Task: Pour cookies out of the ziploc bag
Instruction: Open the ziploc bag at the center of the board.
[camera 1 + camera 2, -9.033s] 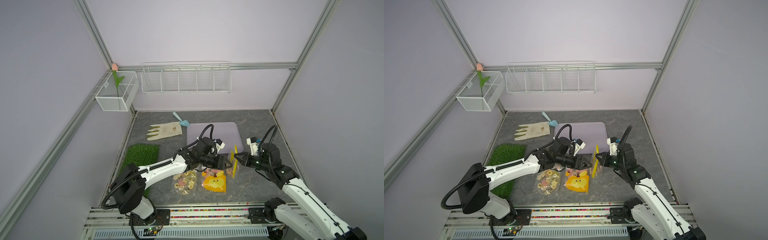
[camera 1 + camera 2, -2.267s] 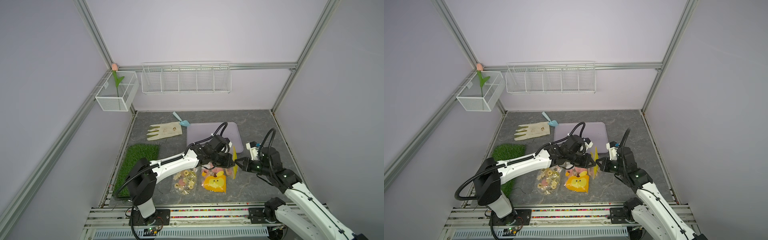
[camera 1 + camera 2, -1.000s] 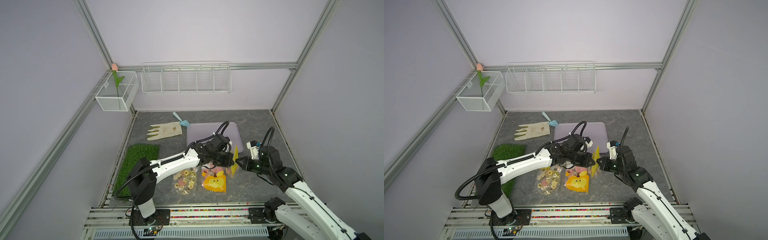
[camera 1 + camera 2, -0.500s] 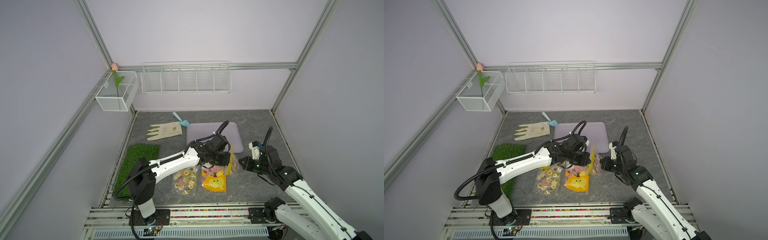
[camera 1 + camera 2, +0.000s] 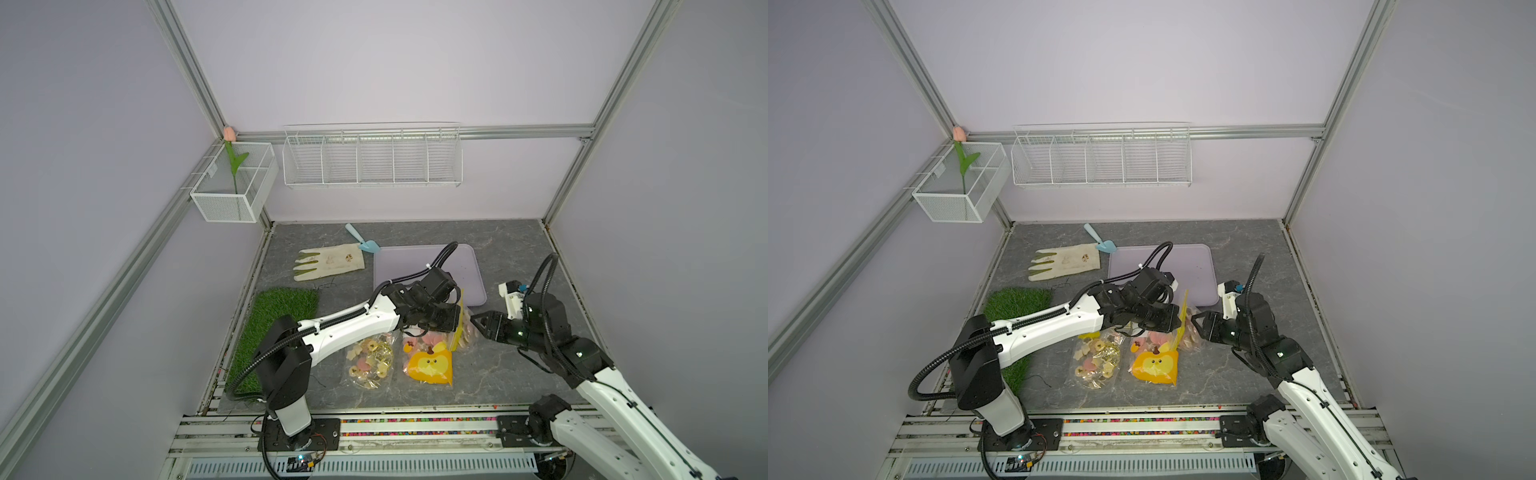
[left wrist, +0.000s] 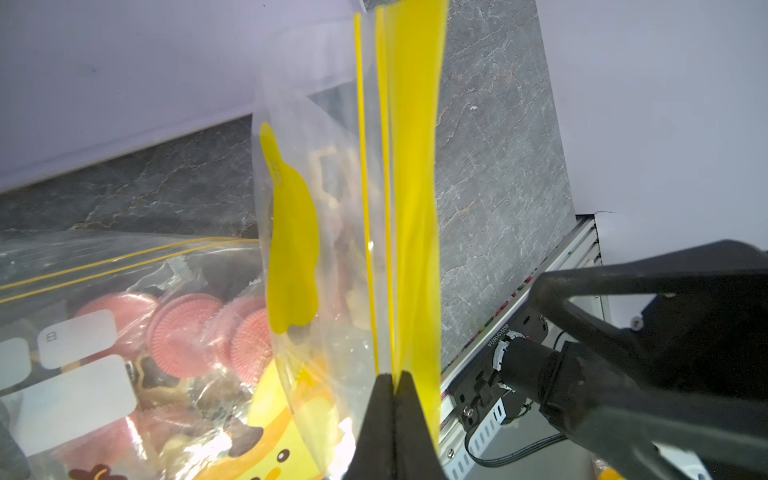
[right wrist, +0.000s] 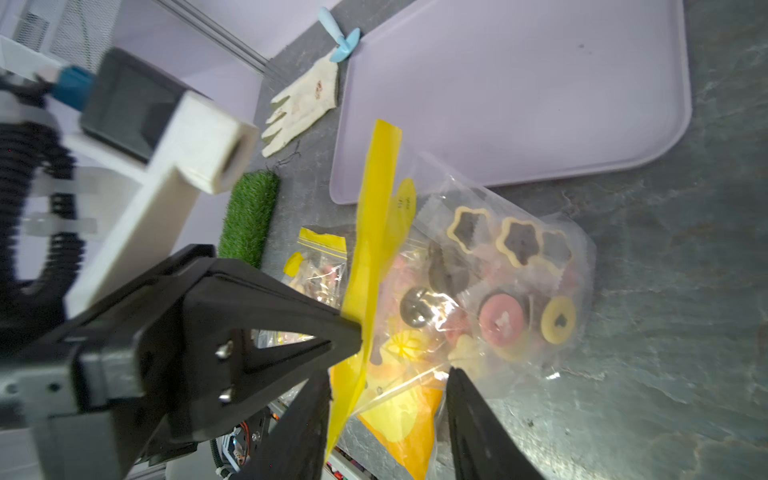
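Observation:
The clear ziploc bag (image 5: 466, 329) (image 5: 1191, 332) is held up over the grey table in front of the tray, its yellow zip strip (image 6: 415, 166) (image 7: 376, 216) standing upright. My left gripper (image 5: 452, 322) (image 5: 1173, 322) (image 6: 395, 376) is shut on that strip. Cookies (image 7: 503, 320) show through the bag: pink discs, cream stars with dark centres, a yellow ring. My right gripper (image 5: 478, 326) (image 5: 1198, 328) (image 7: 388, 374) is open just right of the bag, its jaws apart at the bag's near edge and holding nothing.
Two more bags lie in front: one with small biscuits (image 5: 370, 361), one with a yellow cartoon-face piece (image 5: 428, 365). A lilac tray (image 5: 415, 262) sits behind the grippers. A glove (image 5: 328, 262), a blue scoop (image 5: 365, 243) and a grass mat (image 5: 282, 324) lie to the left.
My right gripper has opened and let go of the yellow strip. The left gripper has taken hold, and the bag has leaned toward it.

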